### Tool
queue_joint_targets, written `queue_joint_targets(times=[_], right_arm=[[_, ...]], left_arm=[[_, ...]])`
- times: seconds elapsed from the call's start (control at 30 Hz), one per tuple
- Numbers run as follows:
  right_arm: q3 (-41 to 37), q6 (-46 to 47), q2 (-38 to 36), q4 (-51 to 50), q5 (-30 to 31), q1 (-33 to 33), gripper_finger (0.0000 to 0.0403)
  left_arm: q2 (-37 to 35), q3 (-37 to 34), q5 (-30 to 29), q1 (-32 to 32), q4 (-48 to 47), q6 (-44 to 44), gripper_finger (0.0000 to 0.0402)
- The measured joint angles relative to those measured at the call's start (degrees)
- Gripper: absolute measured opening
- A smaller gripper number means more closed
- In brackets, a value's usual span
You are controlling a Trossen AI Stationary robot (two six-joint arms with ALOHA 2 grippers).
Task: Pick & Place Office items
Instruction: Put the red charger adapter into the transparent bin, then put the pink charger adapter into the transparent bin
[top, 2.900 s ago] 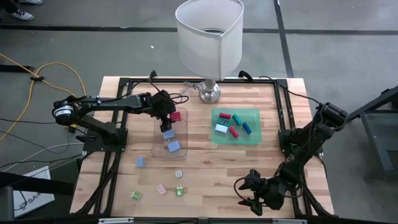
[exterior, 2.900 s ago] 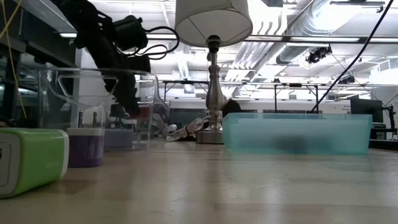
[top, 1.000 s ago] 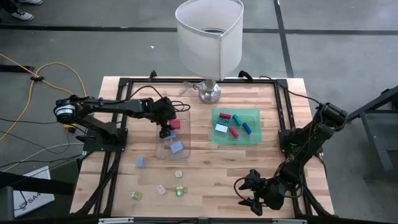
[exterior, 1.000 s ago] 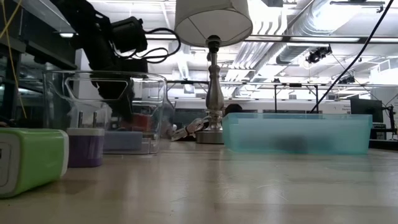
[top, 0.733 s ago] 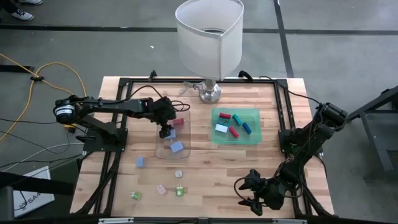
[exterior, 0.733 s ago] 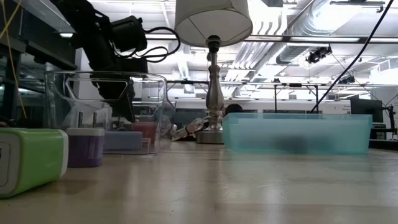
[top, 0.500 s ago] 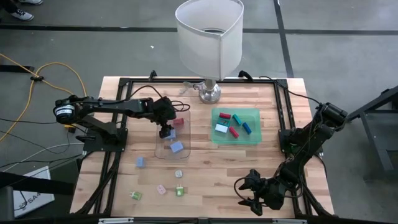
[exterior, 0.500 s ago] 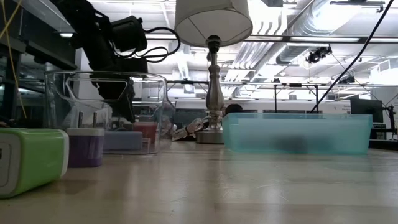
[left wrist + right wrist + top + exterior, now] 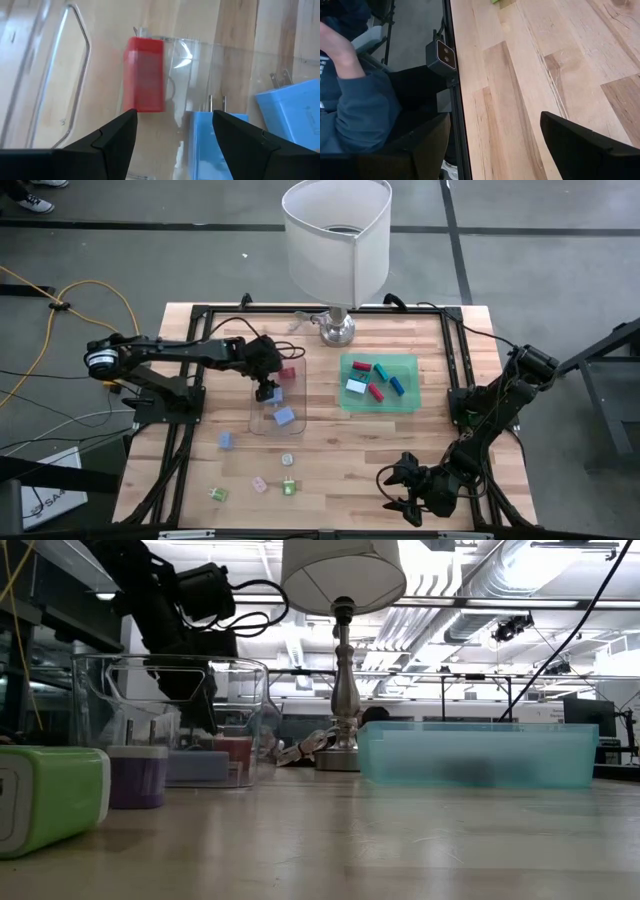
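The left tool (image 9: 266, 388) is held over the clear tray (image 9: 252, 420), its fingers (image 9: 112, 137) spread and nothing pinched between them. Inside that tray a red block (image 9: 144, 74) is seen lying flat beside two blue plug-like blocks (image 9: 210, 140). Several more pieces are gathered in the green tray (image 9: 410, 405), while others are scattered loose on the bench (image 9: 340, 460) near its front edge, among them a green block (image 9: 50, 795). The right tool (image 9: 405, 492) is parked at the front right corner of the bench with its fingers spread.
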Motion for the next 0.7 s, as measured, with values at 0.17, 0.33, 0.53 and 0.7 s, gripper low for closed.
queue_joint_targets(times=[0.17,0.33,0.53,0.7], right_arm=[[0.0,0.0,0.0,0.0,-0.02,0.0,0.0298],[0.0,0.01,0.0,0.01,0.0,-0.01,0.0298],[0.0,0.0,0.0,0.0,-0.02,0.0,0.0298],[0.0,0.0,0.0,0.0,-0.02,0.01,0.0298]], left_arm=[[-2.16,0.0,-2.07,-1.29,-0.38,0.1,0.0253],[-4.7,0.0,-4.44,-3.23,-1.58,0.12,0.0253],[-8.29,0.0,-6.13,-6.22,-2.23,-0.21,0.0253],[-12.07,0.0,-8.72,-9.4,-3.34,-1.29,0.0253]])
